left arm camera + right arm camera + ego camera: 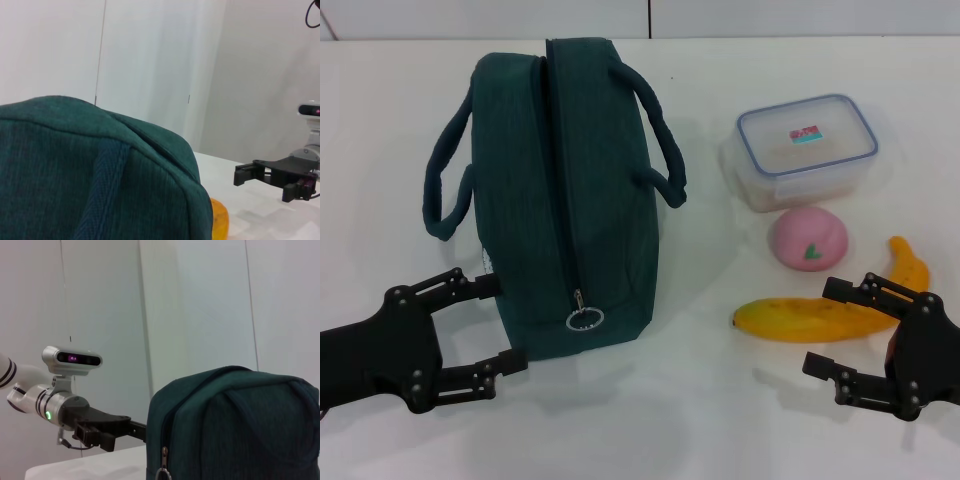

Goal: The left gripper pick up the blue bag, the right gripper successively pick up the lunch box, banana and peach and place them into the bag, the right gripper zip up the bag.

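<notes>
The blue bag (565, 190) is dark teal and stands upright left of centre, its top zip closed with the pull ring (585, 319) at the near end. My left gripper (504, 325) is open and empty at the bag's near left corner, above the table. The lunch box (807, 145), the pink peach (807, 240) and the banana (810, 318) lie to the right of the bag. My right gripper (820, 328) is open and empty over the banana. The bag fills the lower left of the left wrist view (75, 175) and also shows in the right wrist view (235, 425).
The bag's two handles (445, 180) hang out to either side. The white table (700, 420) ends at a pale wall at the back. The left wrist view shows my right gripper (265, 186) and a bit of banana (220, 217); the right wrist view shows my left gripper (107, 432).
</notes>
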### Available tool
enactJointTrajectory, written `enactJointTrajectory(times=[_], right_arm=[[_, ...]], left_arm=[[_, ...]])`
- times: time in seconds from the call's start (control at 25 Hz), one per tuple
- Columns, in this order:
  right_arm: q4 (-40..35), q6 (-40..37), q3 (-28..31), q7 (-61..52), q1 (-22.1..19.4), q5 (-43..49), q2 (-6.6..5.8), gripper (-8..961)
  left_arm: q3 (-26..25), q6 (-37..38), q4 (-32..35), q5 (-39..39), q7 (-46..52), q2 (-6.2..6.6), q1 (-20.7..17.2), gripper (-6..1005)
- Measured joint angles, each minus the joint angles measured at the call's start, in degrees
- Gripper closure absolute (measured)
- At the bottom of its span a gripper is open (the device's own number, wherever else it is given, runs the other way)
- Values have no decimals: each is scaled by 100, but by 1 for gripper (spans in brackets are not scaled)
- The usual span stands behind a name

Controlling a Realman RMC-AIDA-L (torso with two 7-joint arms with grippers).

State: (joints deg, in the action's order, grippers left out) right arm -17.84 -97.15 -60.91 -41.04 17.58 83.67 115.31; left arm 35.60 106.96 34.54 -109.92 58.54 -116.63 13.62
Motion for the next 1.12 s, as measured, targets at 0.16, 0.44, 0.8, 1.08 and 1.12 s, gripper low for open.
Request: enactJointTrajectory(times=[0.16,0.44,0.8,1.08,1.12], right_arm=[[0,10,0,0,0,0,0,138],[0,3,0,0,0,0,0,138],[0,7,0,0,-8,0,0,138],[0,13,0,0,-1,0,0,139],[0,13,0,0,1,0,0,139]], left_arm=[[0,5,0,11,0,0,16,120],[0,30,0,21,8,0,45,121],[-765,36,0,249,773,13,61,120],[-1106,-106,13,499,3089,388,343,122],[-1106,-129,53,498,3522,471,433,122]])
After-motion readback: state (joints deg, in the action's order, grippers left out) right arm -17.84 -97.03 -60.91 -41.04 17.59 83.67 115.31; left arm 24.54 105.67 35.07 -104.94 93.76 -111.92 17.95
